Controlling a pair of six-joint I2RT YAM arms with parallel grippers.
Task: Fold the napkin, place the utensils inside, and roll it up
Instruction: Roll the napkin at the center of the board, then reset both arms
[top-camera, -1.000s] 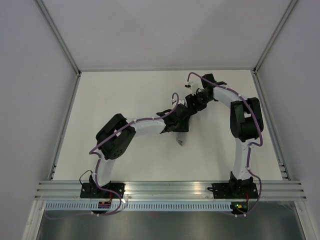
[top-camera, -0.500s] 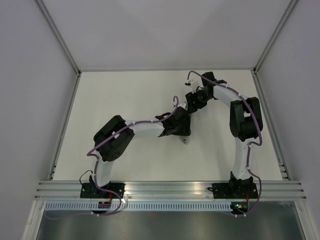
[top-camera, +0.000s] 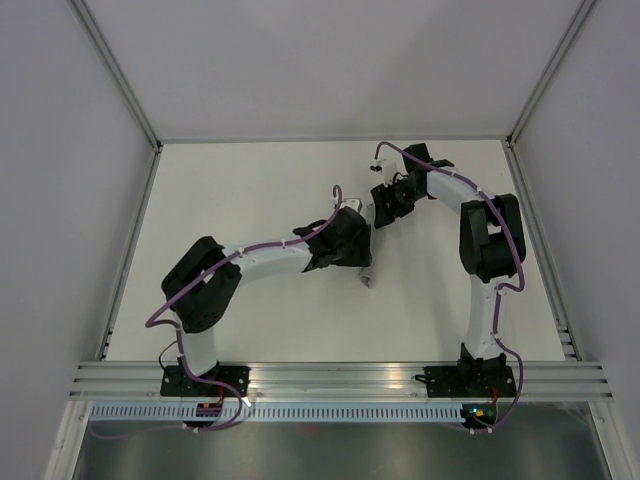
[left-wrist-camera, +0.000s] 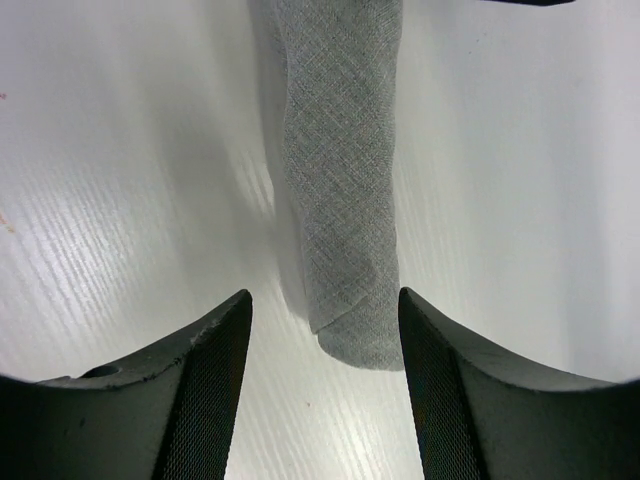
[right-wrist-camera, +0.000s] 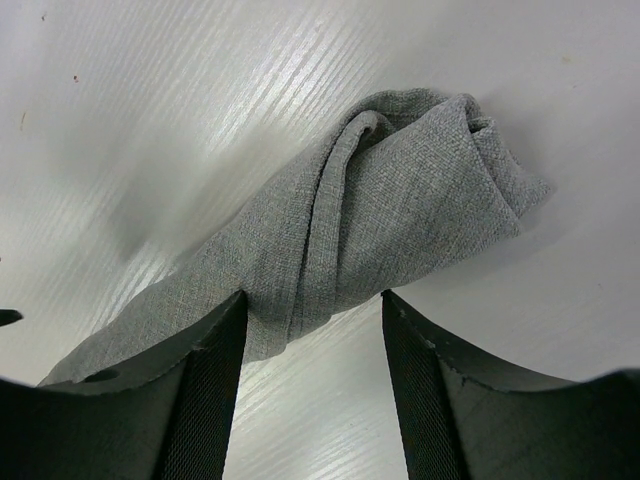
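Note:
The grey napkin (left-wrist-camera: 345, 200) lies on the white table as a long, narrow roll. Its blunt end sits between the tips of my left gripper (left-wrist-camera: 324, 295), nearer the right finger, and those jaws stand wide apart without pinching it. The roll's other, twisted end (right-wrist-camera: 400, 210) lies just past my right gripper (right-wrist-camera: 314, 296), which is open too; its left finger (right-wrist-camera: 215, 350) meets the cloth's edge. From above, only a small tip of the napkin (top-camera: 366, 279) shows below the left gripper (top-camera: 352, 250), with the right gripper (top-camera: 383, 208) just beyond. The utensils are hidden.
The white table (top-camera: 250, 200) is enclosed by pale walls at the left, right and back. An aluminium rail (top-camera: 340, 378) carrying both arm bases runs along the near edge. The right arm's elbow (top-camera: 490, 240) stands tall at the right.
The left arm's elbow swung left and toward the near edge, and its gripper shifted slightly left over the roll's end. The right arm stayed put.

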